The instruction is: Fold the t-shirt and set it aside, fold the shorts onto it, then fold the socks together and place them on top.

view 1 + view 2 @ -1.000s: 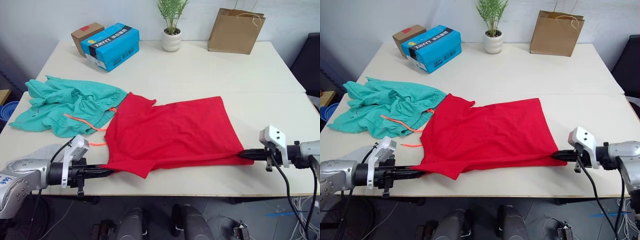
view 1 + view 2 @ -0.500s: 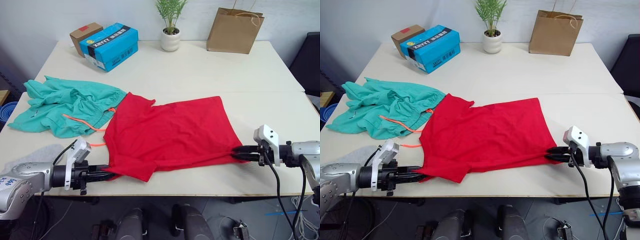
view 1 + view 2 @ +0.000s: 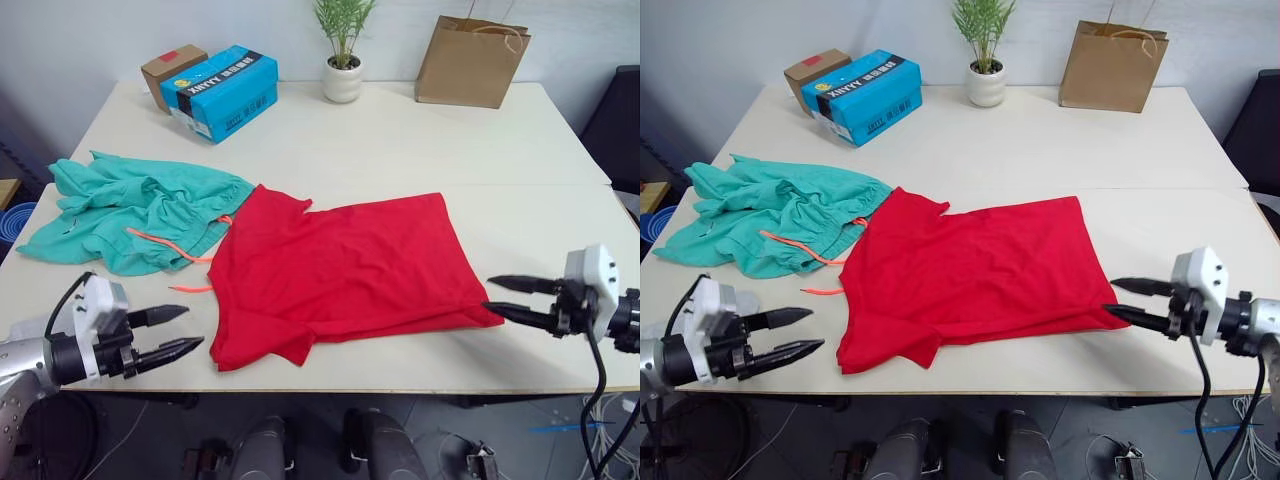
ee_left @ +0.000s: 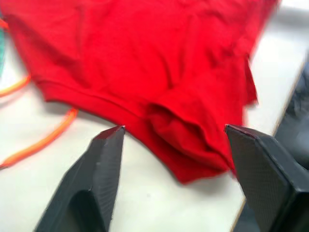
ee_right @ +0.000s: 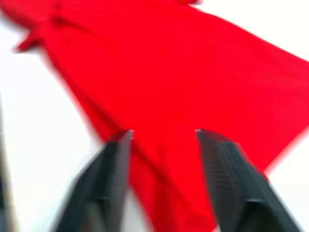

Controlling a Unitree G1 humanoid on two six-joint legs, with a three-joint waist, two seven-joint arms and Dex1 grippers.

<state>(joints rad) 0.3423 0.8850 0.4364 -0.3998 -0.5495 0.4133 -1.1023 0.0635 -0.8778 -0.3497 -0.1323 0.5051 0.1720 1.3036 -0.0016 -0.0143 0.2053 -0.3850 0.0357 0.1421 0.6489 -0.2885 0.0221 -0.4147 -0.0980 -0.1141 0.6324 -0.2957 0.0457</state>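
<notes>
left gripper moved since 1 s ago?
Yes. The left gripper has let go of the t-shirt and backed off to the robot's left, away from the sleeve, along the table front edge; open now.

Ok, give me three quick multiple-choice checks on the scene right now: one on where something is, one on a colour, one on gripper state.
1. The shorts lie where relative to the t-shirt?
A. On the robot's left
B. On the robot's right
C. On top of it

2. What colour is the shorts' drawstring?
A. White
B. Orange-coral
C. Black

3. What state are the left gripper and right gripper in?
A. Both shut on the t-shirt
B. One open, one shut
C. Both open, holding nothing

Answers: 1 A, the teal fabric sits at the shirt's left edge. 2 B, an orange cord trails over the teal fabric. 3 C, both pairs of fingers are spread, clear of the cloth.
</notes>
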